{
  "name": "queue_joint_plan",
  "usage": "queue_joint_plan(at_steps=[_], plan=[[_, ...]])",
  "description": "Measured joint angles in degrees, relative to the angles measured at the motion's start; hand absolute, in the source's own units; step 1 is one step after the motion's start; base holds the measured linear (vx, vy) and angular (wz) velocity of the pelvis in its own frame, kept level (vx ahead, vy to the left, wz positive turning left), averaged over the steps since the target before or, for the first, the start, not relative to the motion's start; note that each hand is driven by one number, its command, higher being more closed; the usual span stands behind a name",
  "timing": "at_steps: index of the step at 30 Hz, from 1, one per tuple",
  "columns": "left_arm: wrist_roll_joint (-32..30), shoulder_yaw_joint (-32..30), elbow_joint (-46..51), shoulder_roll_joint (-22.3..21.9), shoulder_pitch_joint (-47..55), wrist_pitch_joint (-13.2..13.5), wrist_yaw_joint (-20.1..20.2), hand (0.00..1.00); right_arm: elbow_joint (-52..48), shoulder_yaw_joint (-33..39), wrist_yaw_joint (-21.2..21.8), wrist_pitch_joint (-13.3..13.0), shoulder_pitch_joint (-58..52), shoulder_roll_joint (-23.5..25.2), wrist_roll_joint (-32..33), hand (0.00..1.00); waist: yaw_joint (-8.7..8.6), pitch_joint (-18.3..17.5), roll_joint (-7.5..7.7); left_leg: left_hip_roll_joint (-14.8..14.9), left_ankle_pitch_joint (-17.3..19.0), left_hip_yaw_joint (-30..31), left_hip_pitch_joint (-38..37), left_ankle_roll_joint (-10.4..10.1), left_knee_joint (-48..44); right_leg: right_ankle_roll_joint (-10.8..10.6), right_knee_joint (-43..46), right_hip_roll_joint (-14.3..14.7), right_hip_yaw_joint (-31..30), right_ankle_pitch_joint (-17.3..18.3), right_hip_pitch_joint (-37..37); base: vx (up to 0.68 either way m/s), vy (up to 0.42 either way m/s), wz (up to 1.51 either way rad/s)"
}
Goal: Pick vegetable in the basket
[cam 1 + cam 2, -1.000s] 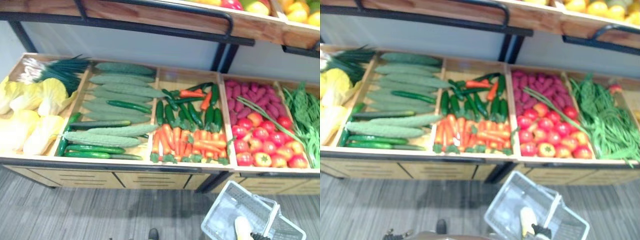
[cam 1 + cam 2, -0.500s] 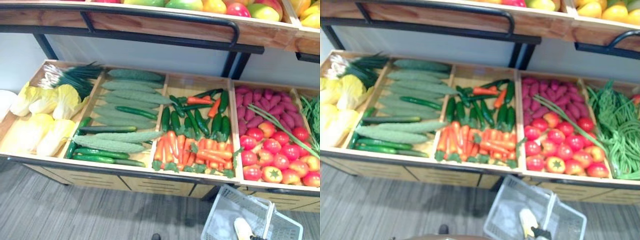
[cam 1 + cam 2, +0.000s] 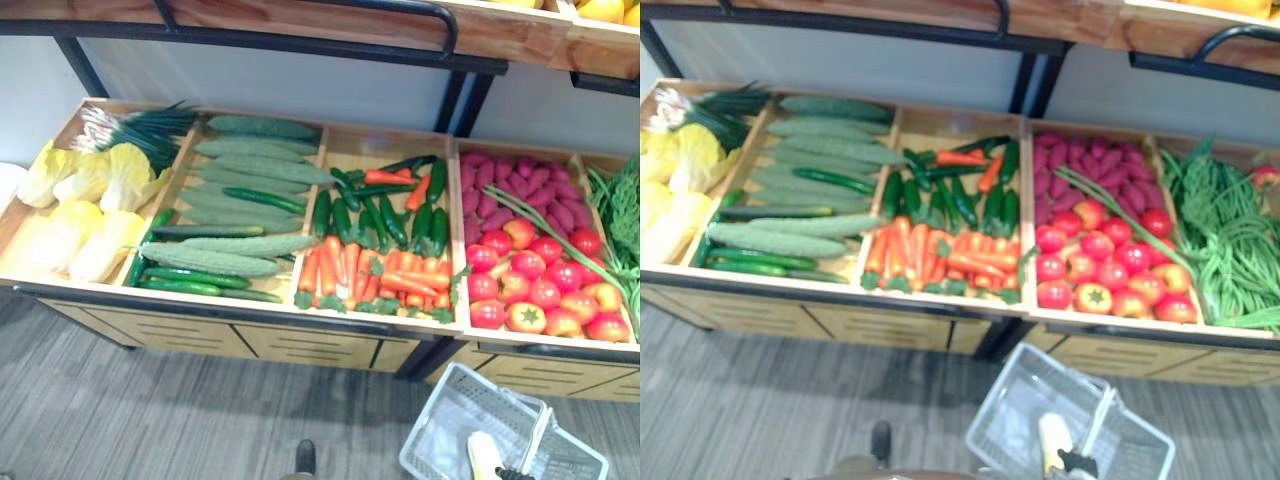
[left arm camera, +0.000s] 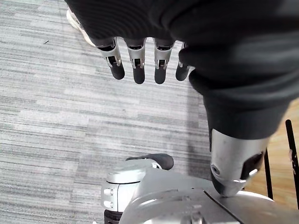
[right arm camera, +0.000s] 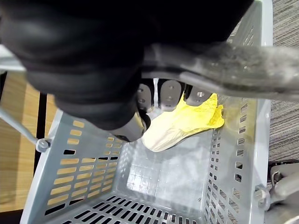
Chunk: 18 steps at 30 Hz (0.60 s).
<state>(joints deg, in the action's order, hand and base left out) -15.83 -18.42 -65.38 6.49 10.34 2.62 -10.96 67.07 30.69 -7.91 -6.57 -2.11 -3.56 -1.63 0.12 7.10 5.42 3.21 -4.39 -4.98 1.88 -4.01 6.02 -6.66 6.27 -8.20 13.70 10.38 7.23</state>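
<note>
Left hand [image 4: 160, 63] hangs over the grey plank floor [image 3: 150, 410], fingers straight and apart, holding nothing. Right hand [image 5: 170, 95] is low on the robot's right, its fingers curled tight round the handle [image 5: 224, 70] of a grey perforated plastic basket [image 3: 445, 425], which is carried just in front of the display stand [image 3: 250, 340]. One pale yellow cabbage [image 5: 182, 123] lies on the basket's bottom, against a side wall beneath the hand and not touched by it. Beyond the basket, the wooden stand is divided into compartments. Front row, from the robot's left: cabbage heads [image 3: 80, 235], slim dark cucumbers [image 3: 190, 285] with knobbly pale-green gourds [image 3: 210, 260] just behind them, carrots [image 3: 345, 275], then tomatoes [image 3: 545, 290]. Further back: spring onions [image 3: 140, 130] behind the cabbage heads, dark green peppers [image 3: 385, 215] with a few orange-red chillies [image 3: 385, 178] behind the carrots, and purple sweet potatoes [image 3: 520, 190] behind the tomatoes, with one long green stalk laid across the two. Green beans [image 3: 620, 210] occupy the compartment on the far right. Above and behind runs an upper shelf [image 3: 300, 20] on black rails, carrying yellow fruit [image 3: 605, 8] at its right end.
</note>
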Motion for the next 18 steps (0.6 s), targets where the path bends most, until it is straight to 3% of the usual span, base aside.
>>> queue_joint_plan(at_steps=[7, 18], plan=[[3.55, -2.28, -0.09, 1.0, -2.34, 0.34, 0.43, 0.0, -1.12, 1.24, 2.35, -0.02, -0.37, -0.3, 0.62, 1.0, -1.72, -0.77, 0.23, 0.5, 0.87, -2.54, -1.18, -0.29, 0.0, 0.0, 2.51, 0.12, -4.08, -0.01, -1.38, 0.03, 0.003, -0.21], [6.82, -7.9, -0.02, 3.08, -3.8, 1.77, 0.02, 0.0, 0.24, 3.23, 3.42, 0.22, -2.35, -4.56, 0.2, 1.0, -1.63, -2.21, -0.31, -0.16, 1.17, -0.3, -1.09, 0.48, -0.01, 0.01, 6.06, -0.08, -4.6, -0.01, -1.85, 0.05, 0.006, 0.13]])
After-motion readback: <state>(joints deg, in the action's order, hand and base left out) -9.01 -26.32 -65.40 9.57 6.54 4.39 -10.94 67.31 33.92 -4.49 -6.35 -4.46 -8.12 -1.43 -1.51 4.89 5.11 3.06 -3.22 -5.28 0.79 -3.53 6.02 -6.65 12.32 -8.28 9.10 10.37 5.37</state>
